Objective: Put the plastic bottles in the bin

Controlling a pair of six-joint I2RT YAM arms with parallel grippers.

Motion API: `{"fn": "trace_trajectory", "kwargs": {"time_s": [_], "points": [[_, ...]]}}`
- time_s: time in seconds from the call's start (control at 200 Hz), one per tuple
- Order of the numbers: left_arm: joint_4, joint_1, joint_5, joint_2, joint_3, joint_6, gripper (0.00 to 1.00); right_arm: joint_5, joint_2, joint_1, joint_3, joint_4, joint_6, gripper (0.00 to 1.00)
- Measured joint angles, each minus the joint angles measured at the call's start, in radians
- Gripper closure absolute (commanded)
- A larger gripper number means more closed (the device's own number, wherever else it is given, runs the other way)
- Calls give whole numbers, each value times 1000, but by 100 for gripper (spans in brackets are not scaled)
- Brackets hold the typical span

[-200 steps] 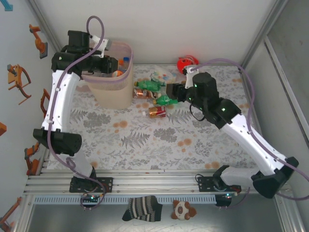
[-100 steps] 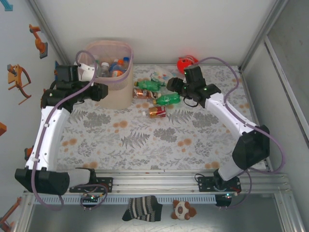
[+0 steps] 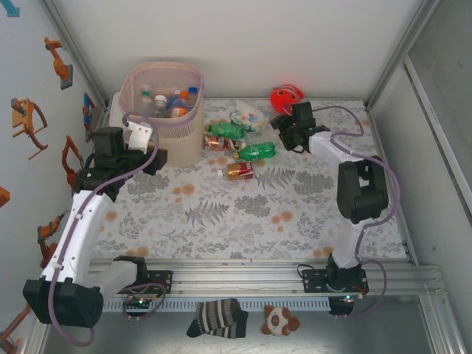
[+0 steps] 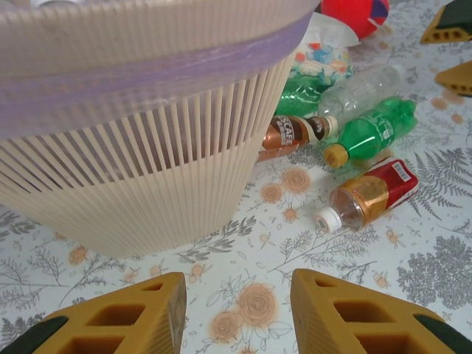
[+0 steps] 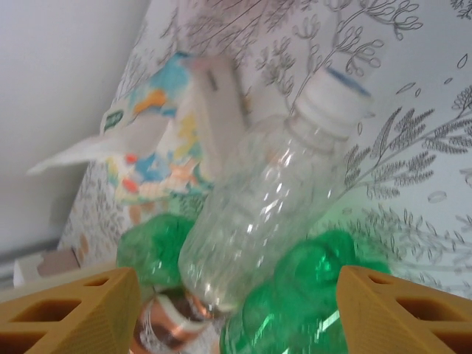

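Left claw (image 4: 236, 321): mine, open. The two yellow fingers stand apart with only flowered cloth between them, and they grip nothing.
Left claw's place: high against the front-left side of the bin (image 4: 147, 169). Its ribbed wall rises just ahead of my fingers; I cannot tell whether they touch it.
Right claw (image 5: 232, 313): mine, jaws spread wide and closed on nothing. It is over the loose bottles well to the right of the bin.
Clear bottle (image 5: 265, 206): lies on its side between my right fingers, its white cap pointing away from me. Neither finger presses on it.
Green bottles (image 5: 310, 295): just under and beside the clear bottle, inside the span of my right claw.
Brown-label bottle (image 4: 291, 133): on the cloth close to the bin's right side, apart from both claws.
Red-label bottle (image 4: 372, 193): on its side to the bin's right and nearer the front, white cap toward my left claw, well clear of its fingers.
Bottles in the bin (image 3: 173, 99): several stand inside, blue and white caps showing above the rim.
Patterned packet (image 5: 162, 147): beyond the clear bottle, right of the bin.
Red toy (image 3: 286, 96): farther right of the bin, at the back wall.
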State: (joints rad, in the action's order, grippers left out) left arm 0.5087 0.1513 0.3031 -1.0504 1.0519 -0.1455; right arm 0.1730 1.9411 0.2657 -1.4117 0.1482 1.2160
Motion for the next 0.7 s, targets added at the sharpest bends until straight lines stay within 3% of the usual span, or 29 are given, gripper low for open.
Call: {"fn": "trace_trajectory", "kwargs": {"time_s": [0.315, 0.701], "points": [[-35, -1, -4, 31, -23, -7, 59, 34, 170, -24, -35, -125, 180, 28], [-45, -1, -16, 33, -27, -8, 58, 37, 242, -27, -87, -191, 253, 25]]}}
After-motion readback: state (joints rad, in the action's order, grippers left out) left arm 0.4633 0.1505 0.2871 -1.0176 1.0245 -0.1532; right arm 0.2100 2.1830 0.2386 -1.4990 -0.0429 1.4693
